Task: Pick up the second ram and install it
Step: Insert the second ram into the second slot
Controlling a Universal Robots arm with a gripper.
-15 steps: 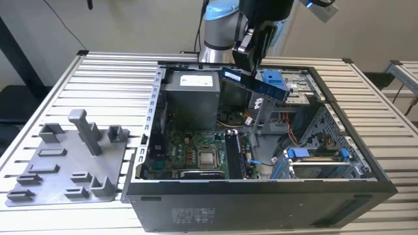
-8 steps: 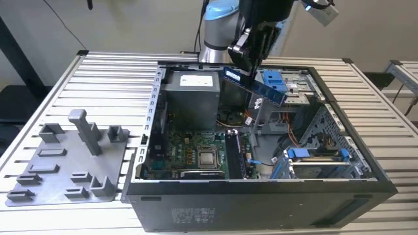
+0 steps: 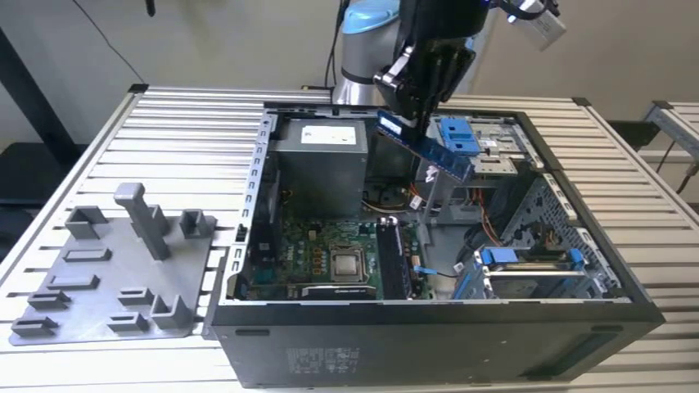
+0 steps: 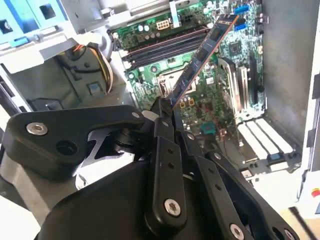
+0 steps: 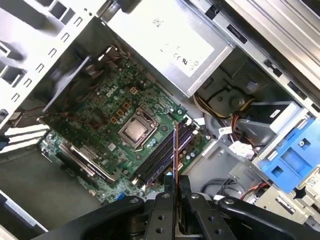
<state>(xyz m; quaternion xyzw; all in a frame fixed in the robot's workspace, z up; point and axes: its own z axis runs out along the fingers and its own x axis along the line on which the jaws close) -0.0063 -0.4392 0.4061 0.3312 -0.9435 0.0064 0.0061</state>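
- On the exterior view's left, one grey fixture plate (image 3: 110,278) lies beside the open computer case (image 3: 437,344).
- One CPU socket (image 3: 347,264) shows; the memory slots (image 3: 391,258) beside it show too.
- The gripper (image 3: 404,119) pinches the second ram (image 3: 443,155), hiding the clamped part. The card hangs above the case, its long axis slanting down toward the exterior view's right.

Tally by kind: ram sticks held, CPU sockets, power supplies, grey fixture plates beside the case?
second ram, in the pincer: 1
CPU socket: 1
power supply: 1
grey fixture plate: 1
Total: 4
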